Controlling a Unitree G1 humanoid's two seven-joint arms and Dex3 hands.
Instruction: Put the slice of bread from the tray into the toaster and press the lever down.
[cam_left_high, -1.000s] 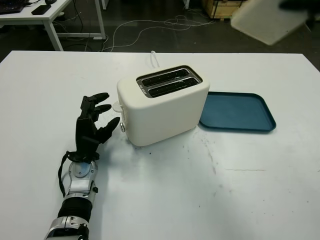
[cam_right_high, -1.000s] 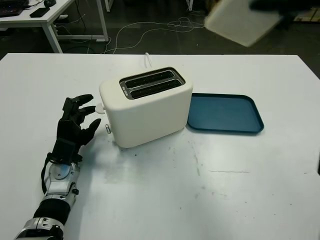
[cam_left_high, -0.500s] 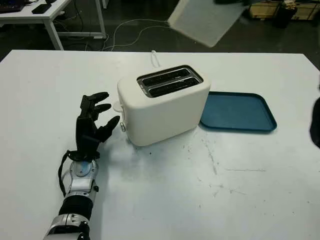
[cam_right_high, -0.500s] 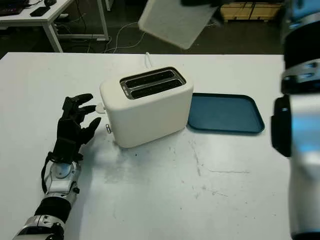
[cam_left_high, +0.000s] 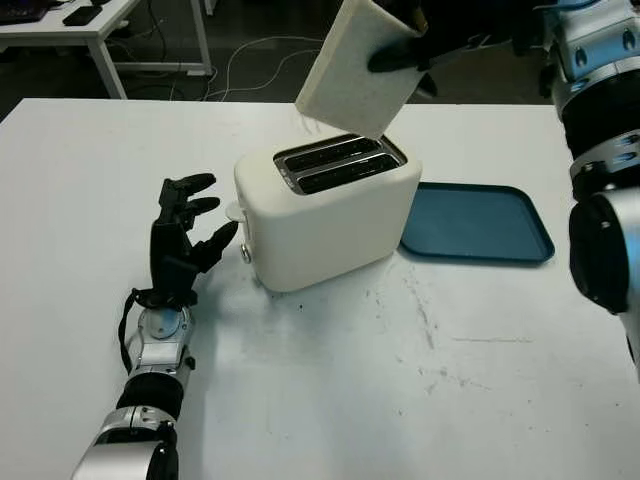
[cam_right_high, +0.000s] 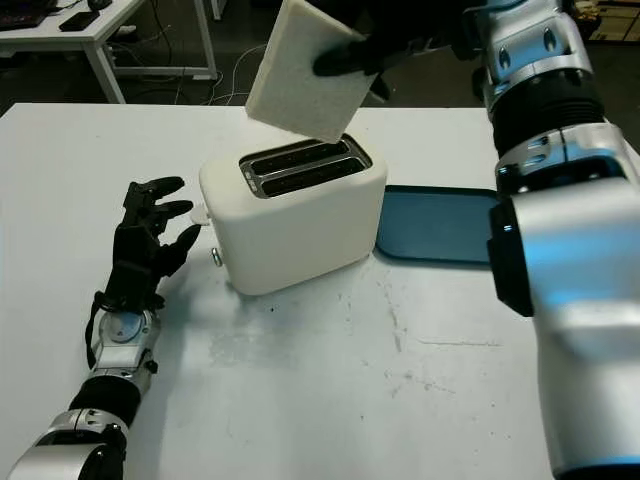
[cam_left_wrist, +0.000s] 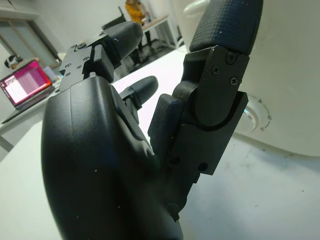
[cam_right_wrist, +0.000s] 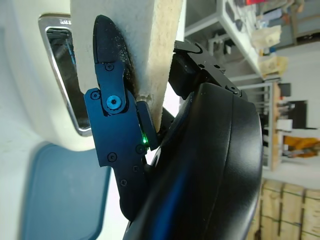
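My right hand (cam_left_high: 405, 45) is shut on the pale slice of bread (cam_left_high: 352, 72), holding it tilted in the air just above the slots of the white toaster (cam_left_high: 325, 205). In the right wrist view the bread (cam_right_wrist: 150, 45) is clamped between black fingers (cam_right_wrist: 114, 105), with a toaster slot (cam_right_wrist: 62, 75) below. The blue tray (cam_left_high: 475, 223) lies bare to the right of the toaster. My left hand (cam_left_high: 185, 235) is open above the table just left of the toaster, close to its lever (cam_left_high: 234, 212) and knob (cam_left_high: 246, 254).
The toaster's white cord (cam_left_high: 308, 117) runs off behind it. Beyond the table's far edge are a white desk (cam_left_high: 90, 30) and cables on the dark floor (cam_left_high: 280, 50). Bare white tabletop (cam_left_high: 400, 380) stretches in front of the toaster.
My right hand carried the bread from the upper right leftward and down to just above the toaster slots. The left hand stayed in place beside the toaster.
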